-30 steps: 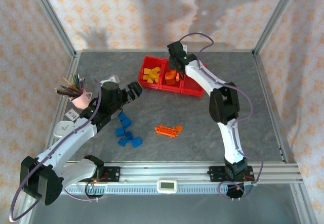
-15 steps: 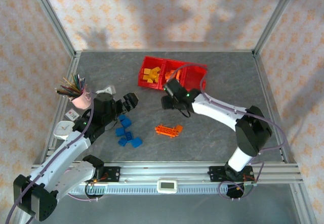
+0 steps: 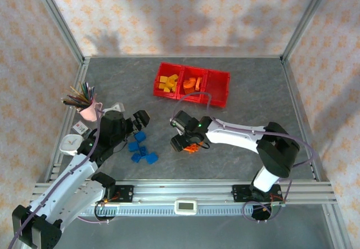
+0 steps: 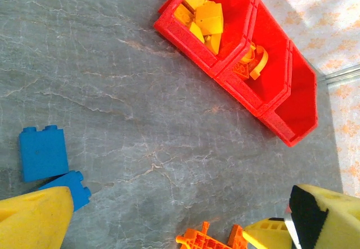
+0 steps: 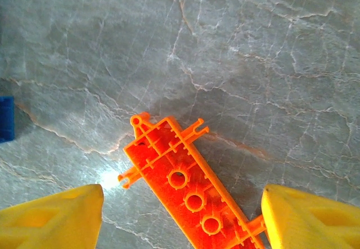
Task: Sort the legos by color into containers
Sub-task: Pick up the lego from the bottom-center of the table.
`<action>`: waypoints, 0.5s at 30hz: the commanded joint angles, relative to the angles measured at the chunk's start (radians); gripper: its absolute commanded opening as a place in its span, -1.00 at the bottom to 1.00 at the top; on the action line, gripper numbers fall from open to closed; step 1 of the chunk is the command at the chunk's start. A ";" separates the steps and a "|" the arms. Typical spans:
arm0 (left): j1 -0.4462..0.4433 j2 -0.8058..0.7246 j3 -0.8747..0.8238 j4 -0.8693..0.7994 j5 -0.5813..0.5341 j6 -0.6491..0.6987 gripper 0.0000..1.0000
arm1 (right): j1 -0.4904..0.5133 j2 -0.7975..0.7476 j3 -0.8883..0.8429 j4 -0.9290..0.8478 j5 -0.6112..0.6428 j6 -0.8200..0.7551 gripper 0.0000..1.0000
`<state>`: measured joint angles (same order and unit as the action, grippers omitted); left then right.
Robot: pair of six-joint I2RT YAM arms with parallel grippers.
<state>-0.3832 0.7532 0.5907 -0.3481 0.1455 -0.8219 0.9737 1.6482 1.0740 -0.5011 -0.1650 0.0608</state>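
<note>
nearest the arms, a cluster of blue bricks (image 3: 143,150) lies unsorted on the grey table (image 3: 270,108). the left gripper (image 4: 180,215) hangs just beyond them, jaws spread wide and empty. beside them the right gripper (image 5: 181,212) hovers over a long orange plate (image 5: 188,187), its fingers parted either side and not closed on it. at the far side, the red containers (image 3: 218,89) hold yellow bricks (image 3: 166,83) in the left bin and orange pieces (image 3: 193,83) in the middle one; the right bin looks empty. by this showing yellow is done, orange nearly, blue not begun.
</note>
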 commanded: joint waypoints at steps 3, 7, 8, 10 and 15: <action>0.008 -0.030 -0.014 -0.039 -0.033 -0.017 0.99 | 0.032 0.040 0.029 -0.094 0.010 -0.115 0.49; 0.007 -0.035 -0.022 -0.035 -0.035 -0.023 0.99 | 0.037 0.056 0.024 -0.106 0.050 -0.137 0.49; 0.007 -0.036 -0.024 -0.033 -0.034 -0.024 0.99 | 0.036 0.065 0.029 -0.112 0.060 -0.141 0.49; 0.007 -0.035 -0.024 -0.035 -0.038 -0.027 0.99 | 0.036 0.088 0.044 -0.119 0.090 -0.149 0.48; 0.007 -0.053 -0.018 -0.064 -0.074 -0.037 0.99 | 0.036 0.145 0.092 -0.131 0.112 -0.164 0.47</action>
<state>-0.3832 0.7235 0.5785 -0.3676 0.1135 -0.8413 1.0092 1.7676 1.1206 -0.5919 -0.1078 -0.0746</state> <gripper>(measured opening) 0.994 0.737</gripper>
